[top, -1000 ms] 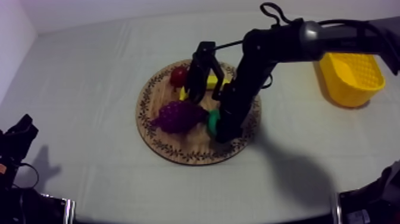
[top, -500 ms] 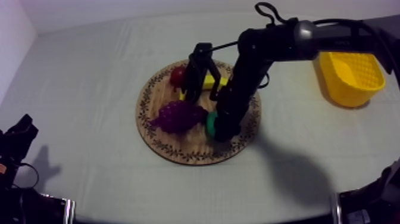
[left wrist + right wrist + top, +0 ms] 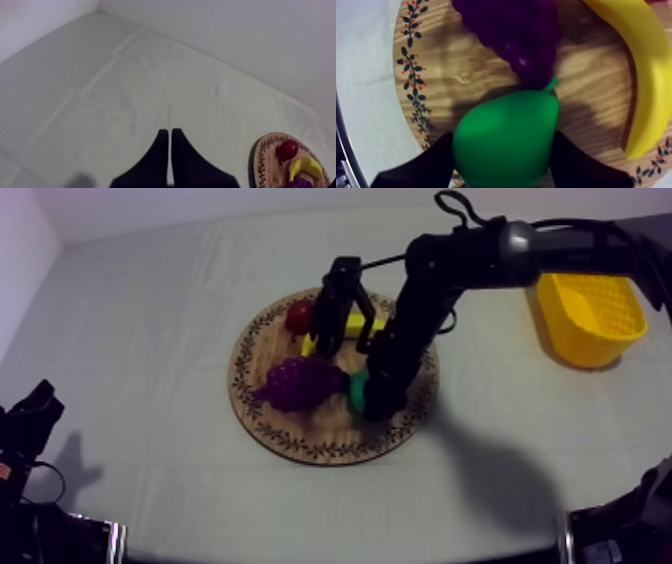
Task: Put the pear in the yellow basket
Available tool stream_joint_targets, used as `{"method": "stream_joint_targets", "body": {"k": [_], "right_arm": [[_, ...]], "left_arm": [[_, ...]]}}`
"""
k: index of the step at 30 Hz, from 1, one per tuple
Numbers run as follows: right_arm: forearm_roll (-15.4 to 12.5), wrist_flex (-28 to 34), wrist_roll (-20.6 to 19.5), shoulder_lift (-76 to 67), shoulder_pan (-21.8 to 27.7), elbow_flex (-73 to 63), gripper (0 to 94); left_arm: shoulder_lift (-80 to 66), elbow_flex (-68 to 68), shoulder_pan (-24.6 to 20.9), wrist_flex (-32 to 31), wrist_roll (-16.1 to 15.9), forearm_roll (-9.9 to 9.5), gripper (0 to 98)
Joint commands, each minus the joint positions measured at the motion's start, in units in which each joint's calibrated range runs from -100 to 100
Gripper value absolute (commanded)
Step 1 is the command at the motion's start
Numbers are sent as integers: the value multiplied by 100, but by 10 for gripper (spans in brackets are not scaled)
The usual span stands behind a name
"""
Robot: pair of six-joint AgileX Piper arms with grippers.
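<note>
The right pincer (image 3: pixel 502 137) has its two black fingers (image 3: pixel 431 165) set either side of the pear (image 3: pixel 506 117), and they seem to press its flanks, so it is holding the pear. The pear lies on the wooden board (image 3: pixel 300 438), touching the bunch of grapes (image 3: pixel 511 35), with the banana (image 3: pixel 641 75) just beside it and the small red fruit (image 3: pixel 298 316) beyond. The yellow basket (image 3: pixel 590 318) stands well apart on the worktop (image 3: pixel 150 308). The left pincer (image 3: pixel 170 150) rests low, its fingers together in a narrow wedge.
</note>
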Motion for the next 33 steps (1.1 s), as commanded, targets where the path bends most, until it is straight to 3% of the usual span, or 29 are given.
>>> {"method": "stream_joint_targets", "body": {"k": [1, 7, 15, 27, 33], "right_arm": [[-3, -62, -36, -124, 21, 22, 351], [176, -154, -169, -738, 149, 54, 339], [614, -207, -446, -1684, 572, 55, 336], [1145, -251, -851, -2659, 2117, -421, 342], [1252, -321, -880, -2921, 3118, -579, 343]], "left_arm": [[2, 3, 0, 2, 1, 1, 1], [2, 3, 0, 2, 1, 1, 1], [2, 3, 0, 2, 1, 1, 1], [2, 3, 0, 2, 1, 1, 1], [2, 3, 0, 2, 1, 1, 1]]}}
